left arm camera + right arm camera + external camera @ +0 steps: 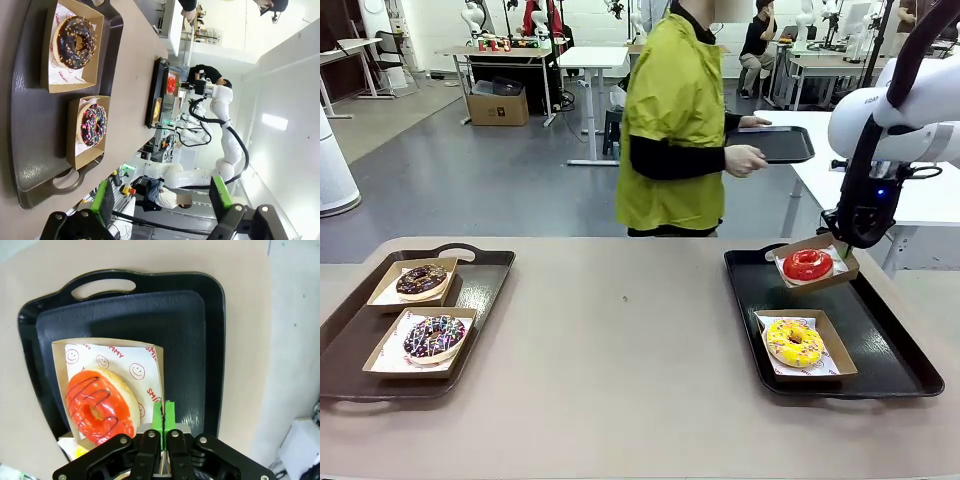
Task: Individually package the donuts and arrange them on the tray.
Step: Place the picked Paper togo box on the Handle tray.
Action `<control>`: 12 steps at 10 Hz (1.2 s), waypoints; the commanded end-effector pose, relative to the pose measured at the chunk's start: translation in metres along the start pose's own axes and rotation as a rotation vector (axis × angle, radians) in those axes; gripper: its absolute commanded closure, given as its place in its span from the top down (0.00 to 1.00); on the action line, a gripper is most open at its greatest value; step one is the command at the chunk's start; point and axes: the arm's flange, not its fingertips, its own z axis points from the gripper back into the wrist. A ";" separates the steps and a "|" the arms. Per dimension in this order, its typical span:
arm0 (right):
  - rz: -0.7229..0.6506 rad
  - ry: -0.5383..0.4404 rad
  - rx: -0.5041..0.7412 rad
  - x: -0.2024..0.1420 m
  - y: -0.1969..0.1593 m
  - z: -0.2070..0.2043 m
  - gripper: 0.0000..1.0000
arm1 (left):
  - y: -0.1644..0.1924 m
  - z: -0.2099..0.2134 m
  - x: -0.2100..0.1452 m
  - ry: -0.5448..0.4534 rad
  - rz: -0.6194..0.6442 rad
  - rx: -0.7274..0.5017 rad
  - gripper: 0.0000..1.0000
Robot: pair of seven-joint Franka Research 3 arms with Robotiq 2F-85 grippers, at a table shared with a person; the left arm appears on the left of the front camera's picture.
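Observation:
A glossy red donut (807, 265) (102, 407) lies in a brown paper box (817, 245) (150, 352) that hangs tilted over the back of the right black tray (880, 345) (150, 315). My right gripper (842, 243) (164, 420) is shut on that box's rim. In front of it a yellow sprinkled donut (794, 342) sits boxed on the same tray. The left tray (485, 275) (35, 150) holds a boxed dark chocolate donut (422, 281) (76, 41) and a boxed chocolate donut with coloured sprinkles (434, 337) (93, 124). My left gripper (161, 197) hovers open, clear of that tray.
Across the table a person in a yellow-green top (675, 120) holds another black tray (775, 143) over a white side table (920, 200). Bare beige tabletop (620, 330) lies between the two trays.

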 end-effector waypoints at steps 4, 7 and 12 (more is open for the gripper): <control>-0.028 0.011 0.015 0.017 0.009 -0.022 0.01 | -0.002 -0.001 -0.004 -0.006 -0.003 -0.002 1.00; -0.030 0.023 0.015 0.022 0.014 -0.029 0.01 | -0.002 -0.001 -0.004 -0.006 -0.003 -0.002 1.00; -0.030 0.040 0.016 0.030 0.018 -0.033 0.01 | -0.002 -0.001 -0.004 -0.006 -0.003 -0.002 1.00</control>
